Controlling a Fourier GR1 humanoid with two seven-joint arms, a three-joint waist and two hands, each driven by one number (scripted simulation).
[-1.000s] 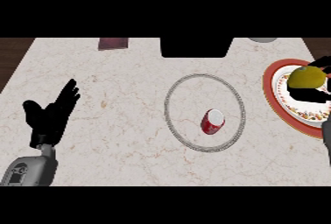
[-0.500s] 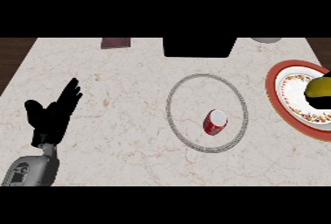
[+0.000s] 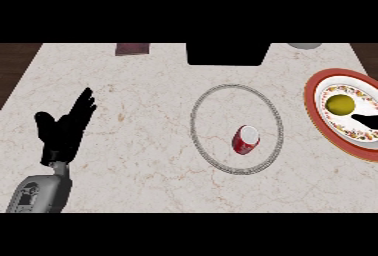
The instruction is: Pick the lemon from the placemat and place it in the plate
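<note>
The lemon (image 3: 340,104) lies in the plate (image 3: 311,100), a round plate with a broad red rim and a patterned band inside it, which sits at the right edge of the pale marbled counter (image 3: 148,100) and is partly cut off by that edge. The lemon rests on the plate's white middle, towards its far side, and all of it shows. Just near of the lemon, a dark part of the right hand (image 3: 366,120) comes in from the right edge over the plate. So little of it shows that how far open it is cannot be told, nor whether it touches the lemon, though nothing is wrapped round the fruit. The placemat (image 3: 193,127), a round mat with a grey beaded border, lies at the middle of the counter, well to the left of the plate. On it, towards its near right part, a red cup (image 3: 246,140) stands upright with its white top facing up. The left hand (image 3: 65,131) shows at the near left, open and holding nothing, fingers straight and pointing away, above its grey forearm (image 3: 40,192). Along the far edge stand a dark red thing (image 3: 131,48), a black block (image 3: 225,54) and, at the far right, a grey thing (image 3: 304,45).
</note>
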